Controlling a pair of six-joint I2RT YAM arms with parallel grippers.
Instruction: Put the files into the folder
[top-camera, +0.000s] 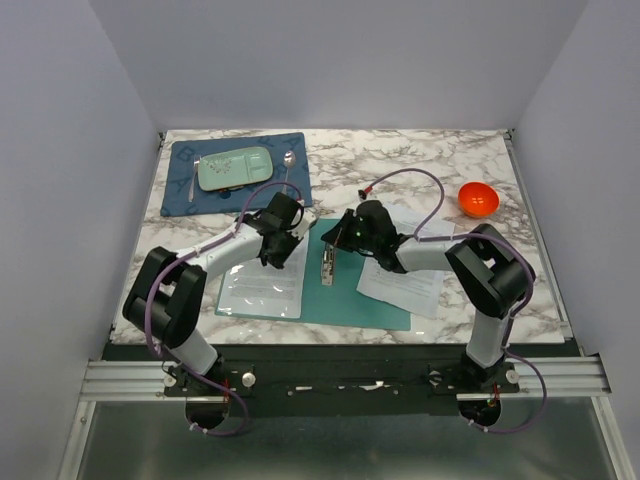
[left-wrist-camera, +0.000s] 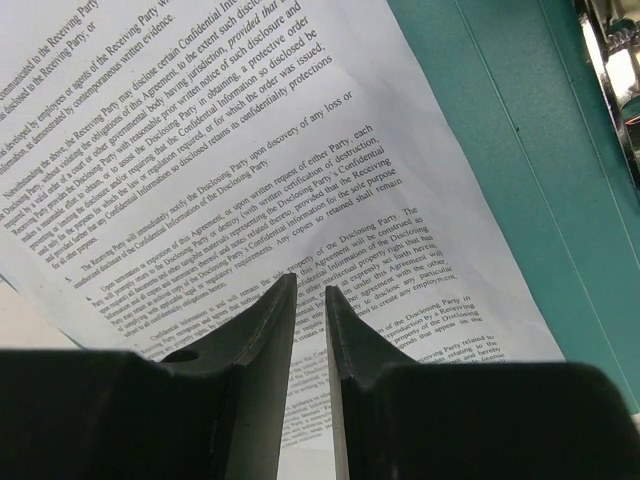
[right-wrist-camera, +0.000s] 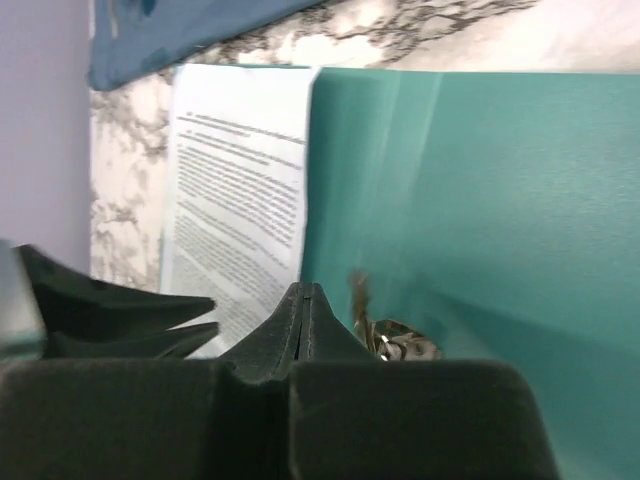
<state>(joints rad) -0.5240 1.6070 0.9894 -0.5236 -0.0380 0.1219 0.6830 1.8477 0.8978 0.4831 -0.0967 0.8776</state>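
Arms bent inward; left gripper partly open and right gripper clenched. Only the left wrist view renders the white paper sheet's print legible.

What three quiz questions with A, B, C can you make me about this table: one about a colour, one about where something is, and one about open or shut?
1. What colour is the folder? A teal green; B red; C yellow.
2. Where is the orange bowl? A inside the folder; B on the marble table, off to the right; C on the floor.
3. How is the right pincer? A wide open; B shut; C holding a banana.
Answers: 1 A, the open folder shows teal green in every view. 2 B, the bowl sits on bare marble, apart from the folder. 3 B, the right wrist view shows its two fingers pressed together with nothing between them.
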